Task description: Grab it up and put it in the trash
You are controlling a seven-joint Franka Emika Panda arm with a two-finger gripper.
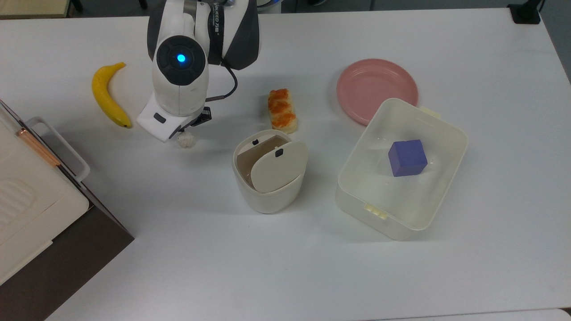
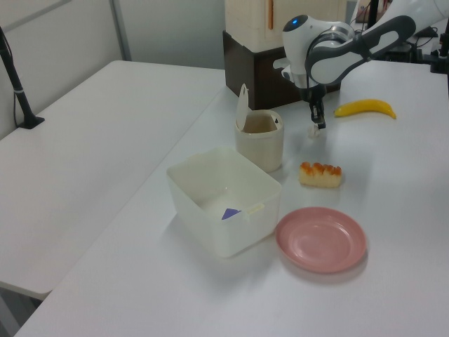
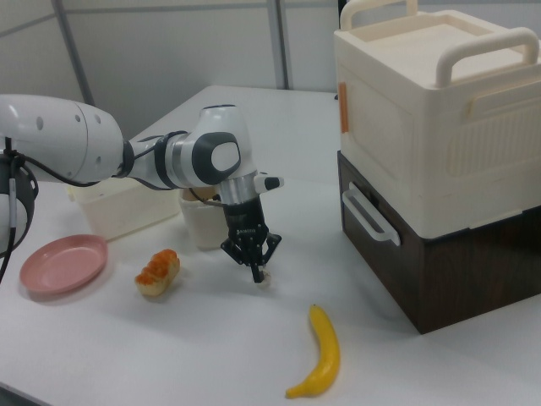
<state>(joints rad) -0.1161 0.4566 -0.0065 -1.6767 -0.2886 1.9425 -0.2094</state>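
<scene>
The tiny white paper wad is at the table surface left of the trash, a cream round bin whose swing lid is tilted. My gripper points down at a slight tilt over the wad, with its fingers drawn together on it at their tips. In the left view the gripper hangs just above the wad, between the bin and the banana. In the right view the wad peeks out beside the fingertips.
A banana lies left of the arm and an orange-topped bread slice right of it. Further right are a pink plate and a rectangular cream container holding a purple cube. A stacked cream and brown box fills the lower left.
</scene>
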